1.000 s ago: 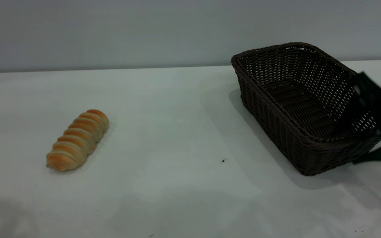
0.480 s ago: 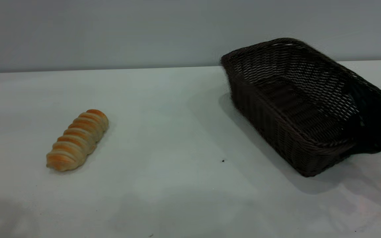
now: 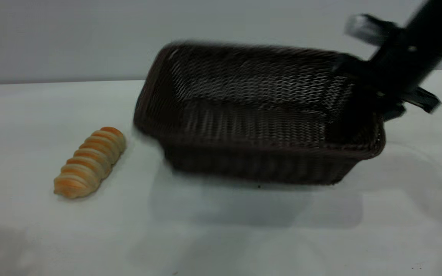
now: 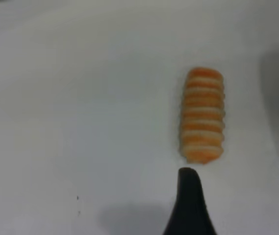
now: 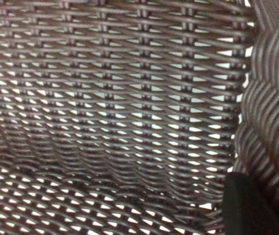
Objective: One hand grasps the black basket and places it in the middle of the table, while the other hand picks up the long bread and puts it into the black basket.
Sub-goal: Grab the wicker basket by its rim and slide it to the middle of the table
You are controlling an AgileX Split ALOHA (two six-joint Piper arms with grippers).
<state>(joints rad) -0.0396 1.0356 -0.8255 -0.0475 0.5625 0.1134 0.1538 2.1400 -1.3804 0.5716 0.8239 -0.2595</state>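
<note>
The black basket (image 3: pixel 259 115) is at the middle of the table (image 3: pixel 221 237), blurred, and seems to hang slightly above its shadow. My right gripper (image 3: pixel 363 111) is shut on the basket's right end wall. In the right wrist view the weave (image 5: pixel 110 98) fills the picture, with one dark finger (image 5: pixel 249 205) against the wall. The long bread (image 3: pixel 89 162) lies on the table just left of the basket. In the left wrist view the bread (image 4: pixel 202 115) lies just beyond my left gripper (image 4: pixel 227 210), which is open and empty; one black finger (image 4: pixel 189 196) shows. The left arm is outside the exterior view.
The basket's left end (image 3: pixel 144 115) is close to the bread's far tip. A grey wall (image 3: pixel 90 38) stands behind the table's back edge. Bare tabletop lies in front of the basket and the bread.
The right gripper has carried the basket from the far right to the middle, turning its long side toward the front. The bread has not moved.
</note>
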